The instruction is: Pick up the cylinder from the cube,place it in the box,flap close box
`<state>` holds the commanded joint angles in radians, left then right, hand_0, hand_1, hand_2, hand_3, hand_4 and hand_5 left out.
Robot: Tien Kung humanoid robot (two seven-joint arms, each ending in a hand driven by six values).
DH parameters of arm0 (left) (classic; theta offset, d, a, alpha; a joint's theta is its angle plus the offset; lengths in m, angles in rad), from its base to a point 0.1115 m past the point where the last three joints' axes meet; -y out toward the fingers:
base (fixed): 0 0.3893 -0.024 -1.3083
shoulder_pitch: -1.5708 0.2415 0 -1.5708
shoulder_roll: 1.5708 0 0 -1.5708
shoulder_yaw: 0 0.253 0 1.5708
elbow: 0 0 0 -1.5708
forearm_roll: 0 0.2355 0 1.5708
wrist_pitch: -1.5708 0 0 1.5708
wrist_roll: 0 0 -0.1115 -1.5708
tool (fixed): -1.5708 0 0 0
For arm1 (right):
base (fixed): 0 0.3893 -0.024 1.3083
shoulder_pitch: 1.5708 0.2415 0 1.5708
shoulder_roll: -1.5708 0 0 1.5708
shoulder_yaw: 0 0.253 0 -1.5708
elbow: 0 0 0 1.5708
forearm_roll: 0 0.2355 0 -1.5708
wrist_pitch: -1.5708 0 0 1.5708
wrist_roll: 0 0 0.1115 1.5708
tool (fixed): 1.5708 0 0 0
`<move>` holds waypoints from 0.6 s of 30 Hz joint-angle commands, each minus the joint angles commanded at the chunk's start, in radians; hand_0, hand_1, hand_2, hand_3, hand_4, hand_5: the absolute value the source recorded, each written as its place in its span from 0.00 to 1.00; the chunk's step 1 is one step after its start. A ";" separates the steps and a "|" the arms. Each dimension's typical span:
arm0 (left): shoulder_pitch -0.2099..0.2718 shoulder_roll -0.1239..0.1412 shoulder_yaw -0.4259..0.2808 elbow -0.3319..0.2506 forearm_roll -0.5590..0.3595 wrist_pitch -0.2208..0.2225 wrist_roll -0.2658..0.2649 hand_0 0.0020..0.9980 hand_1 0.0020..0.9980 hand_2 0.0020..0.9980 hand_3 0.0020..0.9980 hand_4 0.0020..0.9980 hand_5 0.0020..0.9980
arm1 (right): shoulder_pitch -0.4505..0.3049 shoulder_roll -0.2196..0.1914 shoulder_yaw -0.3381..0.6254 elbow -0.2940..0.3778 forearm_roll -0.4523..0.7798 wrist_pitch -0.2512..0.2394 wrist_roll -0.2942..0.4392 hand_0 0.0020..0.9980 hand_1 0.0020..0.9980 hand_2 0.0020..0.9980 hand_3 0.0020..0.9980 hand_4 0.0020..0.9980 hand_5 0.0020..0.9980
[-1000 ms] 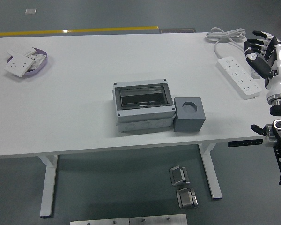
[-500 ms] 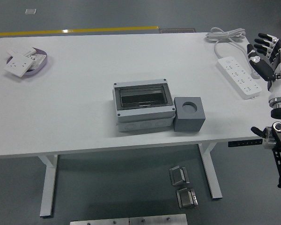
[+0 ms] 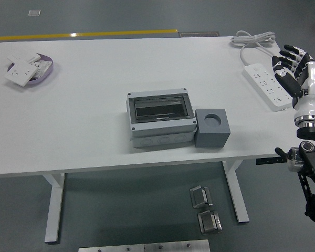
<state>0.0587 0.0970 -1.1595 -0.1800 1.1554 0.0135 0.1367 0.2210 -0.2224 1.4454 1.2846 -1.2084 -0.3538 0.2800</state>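
A: The cube (image 3: 212, 127) is sitting near the table's (image 3: 84, 126) front edge, touching the box's (image 3: 159, 119) right side; its round hole is showing, and whether the cylinder is sitting inside I cannot tell; the box's clear flap is lying flat.

B: The right hand (image 3: 295, 75) is hovering over the power strip (image 3: 268, 85) at the right edge, fingers spread, gripping nothing; a dish of wall sockets (image 3: 29, 69) is sitting far left.
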 joint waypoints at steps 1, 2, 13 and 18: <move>0.001 -0.001 -0.001 0.000 0.000 0.000 0.000 0.61 0.63 0.62 0.67 0.69 0.31 | -0.001 0.000 0.000 -0.001 0.001 -0.002 0.001 0.73 0.68 0.68 0.69 0.77 0.23; 0.002 -0.002 -0.002 0.000 -0.001 0.000 0.001 0.61 0.63 0.62 0.67 0.69 0.31 | -0.002 0.000 0.001 -0.002 0.002 -0.003 0.001 0.73 0.68 0.68 0.69 0.77 0.23; 0.005 -0.008 -0.004 0.000 -0.007 0.000 0.000 0.61 0.63 0.62 0.67 0.69 0.31 | -0.009 0.002 -0.004 -0.006 -0.009 -0.007 -0.006 0.73 0.68 0.67 0.69 0.78 0.23; 0.004 -0.006 -0.005 0.000 -0.008 0.001 0.001 0.61 0.63 0.62 0.67 0.69 0.31 | -0.006 0.007 0.005 -0.030 -0.023 -0.014 -0.017 0.73 0.67 0.67 0.69 0.78 0.23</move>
<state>0.0624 0.0906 -1.1640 -0.1800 1.1475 0.0142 0.1380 0.2155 -0.2149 1.4507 1.2543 -1.2314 -0.3677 0.2626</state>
